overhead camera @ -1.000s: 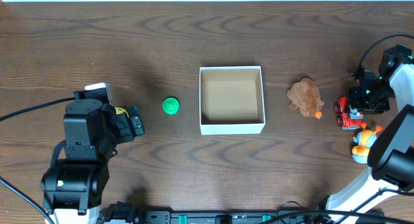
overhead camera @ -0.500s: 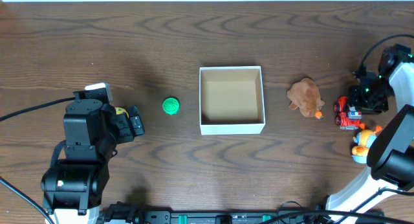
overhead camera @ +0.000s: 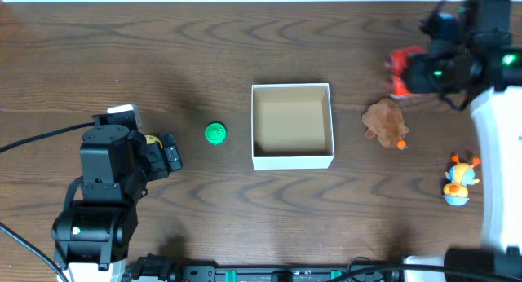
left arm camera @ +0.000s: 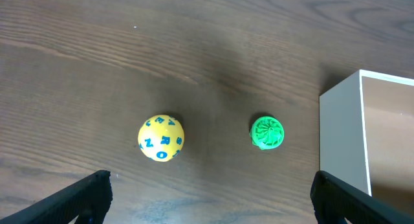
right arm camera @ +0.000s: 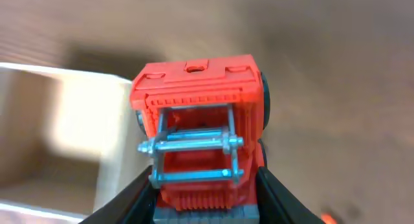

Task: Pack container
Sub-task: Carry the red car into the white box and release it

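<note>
**Overhead.** The square, shallow white cardboard container point(overhead camera: 292, 160) sits mid-table with its mouth upward and its walls parallel to the table edges; being square, it has no long axis. Beyond its far right corner, the right gripper point(overhead camera: 405, 72) is clamped on a red plastic toy truck point(overhead camera: 397, 63).

**Left wrist.** The left gripper point(left arm camera: 211, 182), left of the container, gapes wide and holds nothing.

**Right wrist.** The truck's long axis runs along the fingers.

Judged step: carrying the truck. Next: centre it over the mouth, lower, let go.

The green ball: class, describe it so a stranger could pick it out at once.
Start at the white container centred on the table. Left of it, apart, lies the green ball. Unlike the lettered yellow ball nearby, it is smaller, ribbed, plain green.
</note>
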Motion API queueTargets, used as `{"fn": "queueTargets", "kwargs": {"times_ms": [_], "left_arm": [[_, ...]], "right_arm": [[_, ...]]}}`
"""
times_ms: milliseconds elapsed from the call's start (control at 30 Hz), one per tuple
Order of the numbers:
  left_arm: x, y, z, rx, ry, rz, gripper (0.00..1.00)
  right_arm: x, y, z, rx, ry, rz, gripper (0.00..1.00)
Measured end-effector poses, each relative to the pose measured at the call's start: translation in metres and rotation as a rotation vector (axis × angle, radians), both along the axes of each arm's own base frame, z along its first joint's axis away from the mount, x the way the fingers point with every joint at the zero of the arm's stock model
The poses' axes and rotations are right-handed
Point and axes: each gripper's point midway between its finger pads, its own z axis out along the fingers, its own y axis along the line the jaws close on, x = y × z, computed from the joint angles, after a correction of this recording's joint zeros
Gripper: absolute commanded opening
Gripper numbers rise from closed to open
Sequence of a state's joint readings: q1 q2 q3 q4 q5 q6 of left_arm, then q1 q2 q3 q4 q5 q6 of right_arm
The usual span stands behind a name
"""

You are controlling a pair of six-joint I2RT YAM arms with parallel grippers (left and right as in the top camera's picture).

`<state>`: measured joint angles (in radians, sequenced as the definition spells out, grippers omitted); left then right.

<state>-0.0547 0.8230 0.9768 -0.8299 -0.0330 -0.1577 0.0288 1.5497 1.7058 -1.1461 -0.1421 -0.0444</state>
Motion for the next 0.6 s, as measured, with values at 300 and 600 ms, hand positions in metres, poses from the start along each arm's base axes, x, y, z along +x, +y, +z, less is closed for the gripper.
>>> {"fn": "queueTargets", "kwargs": {"times_ms": [300,600], "left_arm": [[0.000,0.000,0.000,0.000,0.000,0.000,0.98],[0.000,0.000,0.000,0.000,0.000,0.000,0.98]], "right_arm": [[-0.021,0.132,0.009,0.155,-0.005,0.068,0.01],[-0.022,0.156,-0.105,0.065,0.233,-0.057,0.01]]}}
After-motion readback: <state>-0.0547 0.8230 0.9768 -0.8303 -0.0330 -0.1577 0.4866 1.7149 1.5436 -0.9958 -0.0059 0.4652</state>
